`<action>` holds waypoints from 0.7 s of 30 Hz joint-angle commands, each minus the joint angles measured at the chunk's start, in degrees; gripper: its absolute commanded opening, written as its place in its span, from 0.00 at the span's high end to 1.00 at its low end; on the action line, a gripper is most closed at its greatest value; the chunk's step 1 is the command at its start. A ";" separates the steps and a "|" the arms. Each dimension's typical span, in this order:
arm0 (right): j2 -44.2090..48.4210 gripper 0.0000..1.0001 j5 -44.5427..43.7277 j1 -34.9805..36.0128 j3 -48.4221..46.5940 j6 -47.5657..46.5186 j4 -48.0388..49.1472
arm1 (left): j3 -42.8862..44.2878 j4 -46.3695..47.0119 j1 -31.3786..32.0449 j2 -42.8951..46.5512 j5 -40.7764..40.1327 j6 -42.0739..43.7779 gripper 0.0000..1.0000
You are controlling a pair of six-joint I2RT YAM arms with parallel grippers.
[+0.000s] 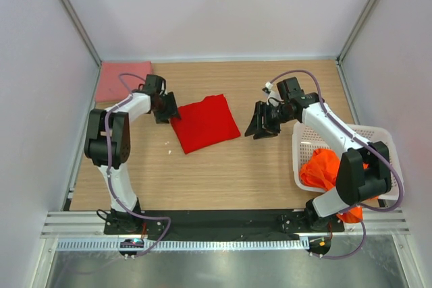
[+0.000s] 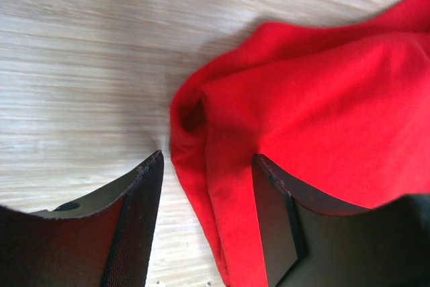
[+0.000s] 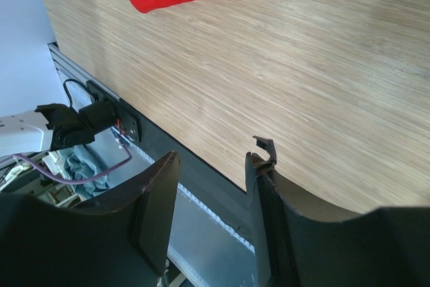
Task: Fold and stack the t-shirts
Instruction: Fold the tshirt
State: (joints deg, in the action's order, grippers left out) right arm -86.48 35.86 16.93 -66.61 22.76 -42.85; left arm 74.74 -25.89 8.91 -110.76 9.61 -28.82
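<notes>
The left jaws are spread, low at the left edge of the red t-shirt [image 2: 322, 99]. One finger [image 2: 134, 226] is over bare desk [image 2: 80, 65] and the other finger [image 2: 275, 226] is over the cloth, so the shirt's rolled, folded edge runs up between them. There is a gap on either side of that edge, and the cloth is not pinched.

The right jaws are spread too, with nothing between them. They hang over bare wood to the right of the red t-shirt, apart from it. Their own camera looks past them toward the near edge of the desk and the dark rail [image 3: 201, 179] there, with the shirt's edge at the top of its view.

The red t-shirt lies folded into a rough square, turned at a slight angle, around the middle of the desk between the two sets of jaws. It touches only the left ones' side.

Further out, a pink t-shirt [image 1: 120, 80] lies flat in the far left corner of the desk, behind the left arm. Over on the right side sits a white lattice basket [image 1: 309, 150] with orange t-shirts [image 1: 322, 168] bunched up inside it. The right arm reaches across above the basket, and I can see some orange cloth below its elbow at the basket's near side.
</notes>
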 commanded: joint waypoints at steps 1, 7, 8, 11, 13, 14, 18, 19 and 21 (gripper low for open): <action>-0.09 0.49 0.18 0.30 0.51 -0.70 1.19 | 0.05 3.12 -0.12 -1.03 -3.71 -1.24 0.44; -0.01 0.49 0.62 0.30 1.39 -0.61 1.63 | 1.55 3.65 0.50 -4.37 -3.98 -1.24 0.45; -0.09 0.49 0.71 0.30 1.48 -0.62 1.63 | 1.90 3.65 0.85 -4.90 -3.89 -1.07 0.46; 0.08 0.49 0.79 0.30 1.66 -0.53 1.54 | 2.34 3.39 1.29 -5.34 -3.98 -1.24 0.50; 0.26 0.49 0.88 0.30 1.75 -0.70 1.63 | 1.73 3.39 1.46 -4.99 -4.59 -1.68 0.53; 0.26 0.49 0.88 0.30 1.75 -0.62 1.72 | 1.55 3.39 1.46 -4.82 -4.51 -1.68 0.55; 0.43 0.49 1.06 0.39 1.74 -0.62 1.63 | 1.99 3.39 1.38 -5.87 -3.10 -1.15 0.66; 0.52 0.49 1.06 0.39 1.66 -0.62 1.63 | 2.77 3.22 1.38 -6.13 -2.75 -0.80 0.74; 0.69 0.48 1.14 0.30 1.74 -0.62 1.54 | 3.57 2.95 1.38 -6.92 -2.31 -0.45 0.93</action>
State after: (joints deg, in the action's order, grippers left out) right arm -86.63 36.14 16.93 -64.90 22.74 -42.35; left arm 77.52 -22.52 10.07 -114.69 7.81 -30.28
